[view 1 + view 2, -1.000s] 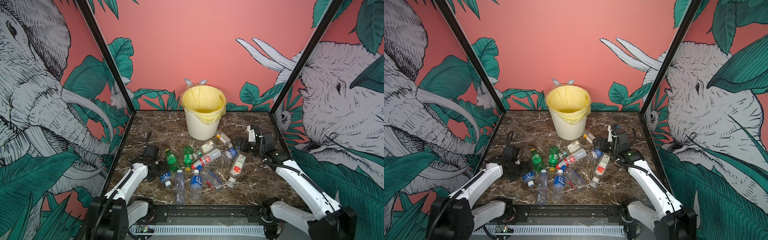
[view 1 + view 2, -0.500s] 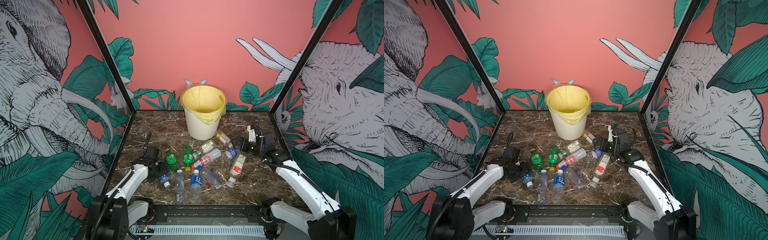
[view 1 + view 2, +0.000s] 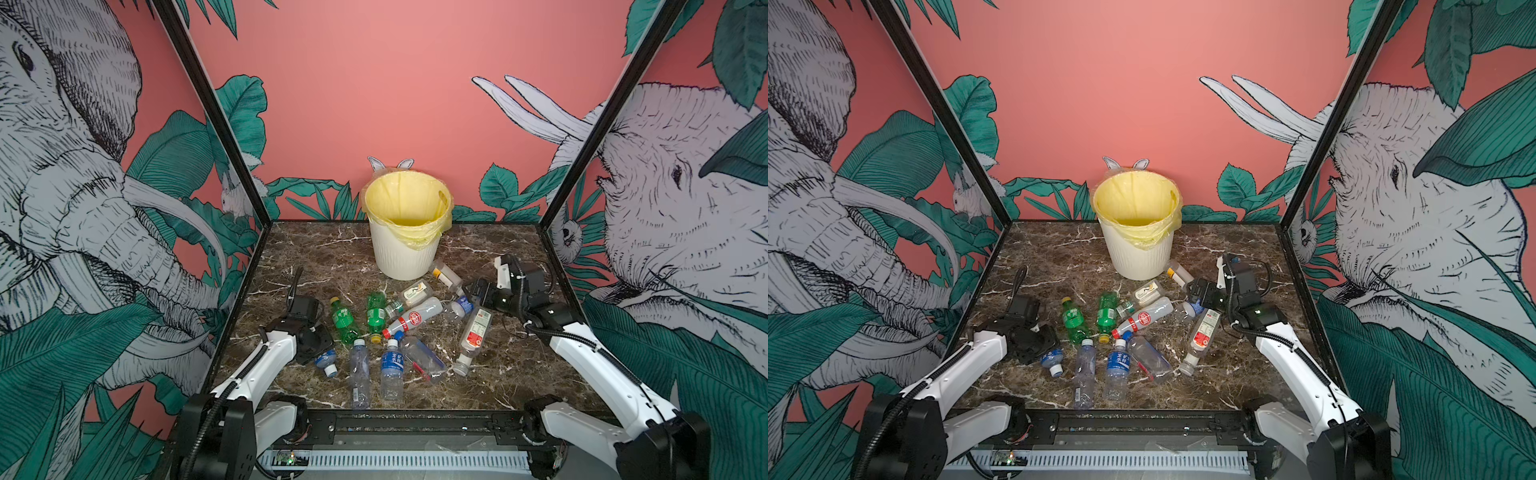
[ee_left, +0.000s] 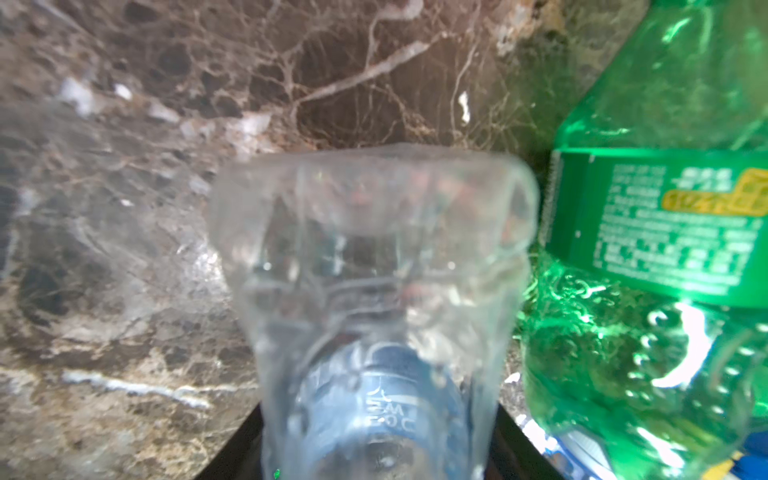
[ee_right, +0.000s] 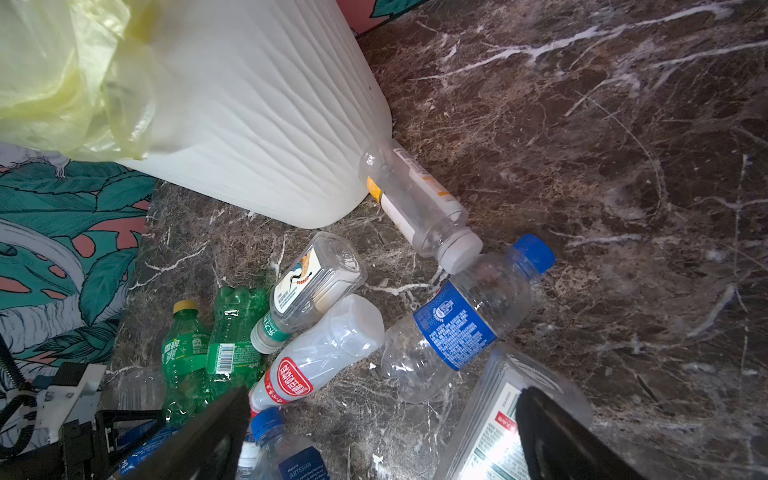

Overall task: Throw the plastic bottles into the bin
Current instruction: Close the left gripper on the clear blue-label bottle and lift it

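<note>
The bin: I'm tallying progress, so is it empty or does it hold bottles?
Empty, as far as visible: both top views show only the yellow liner inside the bin.

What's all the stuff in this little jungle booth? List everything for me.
bin: one, cream-white with a yellow bag liner, upright at the back of the table.
green bottles: two, green, lying side by side left of the middle.
clear bottles: eight, clear or whitish with blue, red, white or orange labels, lying loose mid-table, one beside the bin's foot.
small blue-labelled bottle: one, clear, near left, in a gripper.
table: one, dark brown marble.
walls: three, pink with an elephant, a rhino and leaves.
arms: two, white, reaching in from the near edge.
left gripper: one, black, closing on the small blue-labelled bottle.
right gripper: one, black, open above the right-hand bottles.
</note>
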Tool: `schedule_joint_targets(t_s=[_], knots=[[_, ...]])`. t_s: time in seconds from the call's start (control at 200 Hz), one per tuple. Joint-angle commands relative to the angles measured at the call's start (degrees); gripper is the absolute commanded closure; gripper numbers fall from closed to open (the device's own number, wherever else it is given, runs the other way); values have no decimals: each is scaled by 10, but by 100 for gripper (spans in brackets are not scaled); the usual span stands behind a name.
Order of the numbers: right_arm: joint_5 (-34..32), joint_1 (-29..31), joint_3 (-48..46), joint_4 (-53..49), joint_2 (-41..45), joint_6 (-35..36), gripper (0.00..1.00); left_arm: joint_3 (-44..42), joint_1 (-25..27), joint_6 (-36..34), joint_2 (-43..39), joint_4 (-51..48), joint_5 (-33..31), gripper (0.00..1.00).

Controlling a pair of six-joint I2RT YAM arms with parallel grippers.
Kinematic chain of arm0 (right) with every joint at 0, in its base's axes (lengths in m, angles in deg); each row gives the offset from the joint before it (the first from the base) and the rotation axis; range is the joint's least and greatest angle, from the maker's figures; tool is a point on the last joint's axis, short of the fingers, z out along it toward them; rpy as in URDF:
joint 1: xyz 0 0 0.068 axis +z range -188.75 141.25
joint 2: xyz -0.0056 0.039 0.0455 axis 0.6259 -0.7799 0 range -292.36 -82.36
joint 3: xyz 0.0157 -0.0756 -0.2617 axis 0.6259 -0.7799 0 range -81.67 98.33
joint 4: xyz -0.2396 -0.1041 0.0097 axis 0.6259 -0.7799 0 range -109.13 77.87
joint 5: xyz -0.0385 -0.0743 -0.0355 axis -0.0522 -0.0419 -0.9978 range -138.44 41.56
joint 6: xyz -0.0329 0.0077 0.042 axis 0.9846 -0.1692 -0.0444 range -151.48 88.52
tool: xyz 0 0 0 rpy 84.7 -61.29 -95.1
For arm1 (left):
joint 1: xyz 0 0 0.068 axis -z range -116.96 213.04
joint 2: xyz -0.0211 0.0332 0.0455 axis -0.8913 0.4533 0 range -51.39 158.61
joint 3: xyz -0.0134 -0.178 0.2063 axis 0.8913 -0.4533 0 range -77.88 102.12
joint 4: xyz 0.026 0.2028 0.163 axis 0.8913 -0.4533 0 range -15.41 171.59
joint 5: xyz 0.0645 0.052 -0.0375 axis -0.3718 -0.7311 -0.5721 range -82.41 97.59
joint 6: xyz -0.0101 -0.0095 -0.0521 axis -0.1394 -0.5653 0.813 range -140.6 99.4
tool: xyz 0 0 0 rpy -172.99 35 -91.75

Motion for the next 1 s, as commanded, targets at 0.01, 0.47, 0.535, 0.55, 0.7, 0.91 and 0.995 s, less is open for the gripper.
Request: schedule_joint_targets(t_s=[0.01, 0.47, 0.535, 0.55, 0.7, 0.91, 0.995], knots=[[-8, -9, -8, 15, 13, -14, 1, -4, 2, 6, -32, -19, -11, 42], [-20, -31, -16, -11, 11, -22, 1, 27, 2, 2, -101, 13, 41, 43], [-24, -35, -14, -18, 12, -24, 1, 36, 2, 1, -97, 16, 52, 43], [-24, -37, -14, -19, 12, -25, 1, 39, 2, 0, -95, 17, 53, 44], [-21, -42, -17, -17, 11, -35, 1, 58, 2, -3, -88, 25, 67, 44], [-37, -50, -14, -41, -3, -49, 1, 86, 2, -7, -88, 29, 75, 44], [-31, -53, -14, -41, -8, -54, 1, 91, 2, -5, -87, 42, 92, 44]])
